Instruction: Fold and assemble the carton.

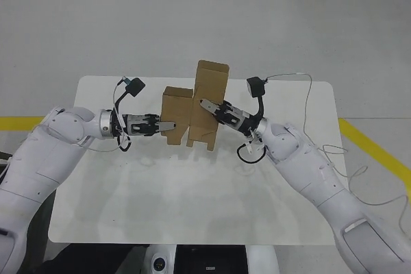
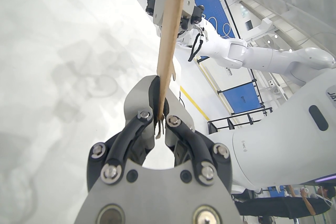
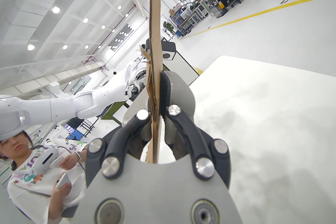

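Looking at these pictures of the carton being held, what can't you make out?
- Top view: whether the carton touches the table; its own panels hide its lower edges.
- Left wrist view: the carton's far end, cut off by the picture's edge beyond the left gripper.
- Right wrist view: the carton's faces, seen edge-on in the right gripper.

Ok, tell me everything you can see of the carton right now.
The carton is plain brown cardboard, only partly folded: a longer section beside a shorter one, flaps loose. It is held roughly flat over the far middle of the white table. The left gripper is shut on one thin edge, the right gripper on the opposite side.
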